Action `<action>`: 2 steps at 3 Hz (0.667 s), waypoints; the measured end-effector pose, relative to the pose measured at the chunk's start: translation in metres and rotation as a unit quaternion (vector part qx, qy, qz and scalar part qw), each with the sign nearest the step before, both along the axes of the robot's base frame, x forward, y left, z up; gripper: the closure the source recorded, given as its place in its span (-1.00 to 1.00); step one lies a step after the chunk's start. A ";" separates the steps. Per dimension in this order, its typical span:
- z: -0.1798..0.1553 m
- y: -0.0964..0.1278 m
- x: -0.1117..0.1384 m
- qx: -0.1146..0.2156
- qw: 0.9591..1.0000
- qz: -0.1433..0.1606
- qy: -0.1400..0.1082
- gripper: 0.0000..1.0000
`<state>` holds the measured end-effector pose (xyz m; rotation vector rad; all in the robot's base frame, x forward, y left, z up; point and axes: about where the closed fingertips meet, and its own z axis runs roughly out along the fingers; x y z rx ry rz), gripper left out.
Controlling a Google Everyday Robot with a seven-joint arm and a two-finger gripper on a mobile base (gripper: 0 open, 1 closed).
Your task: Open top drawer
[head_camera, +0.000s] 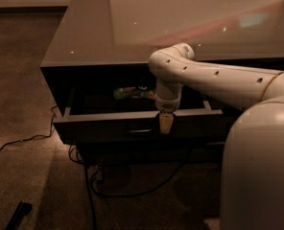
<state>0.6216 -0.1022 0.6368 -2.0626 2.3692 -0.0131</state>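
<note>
The top drawer (108,123) stands pulled out from under the glossy counter, its dark flat front facing me and its low side walls showing. A green packet (131,93) lies inside at the back. The small central pull handle (139,130) sits just left of my gripper (165,123). The gripper hangs straight down from the white arm over the drawer's front edge, its pale fingertips against the front.
The counter top (132,28) spans the upper view. Black cables (127,190) trail on the brown floor below the cabinet and off to the left. A dark object (18,214) lies at the bottom left. My white body (259,171) fills the lower right.
</note>
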 end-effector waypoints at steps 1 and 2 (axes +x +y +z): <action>0.012 -0.003 -0.009 -0.005 1.000 -0.005 -0.011 0.30; 0.013 -0.003 -0.009 -0.006 1.000 -0.005 -0.011 0.42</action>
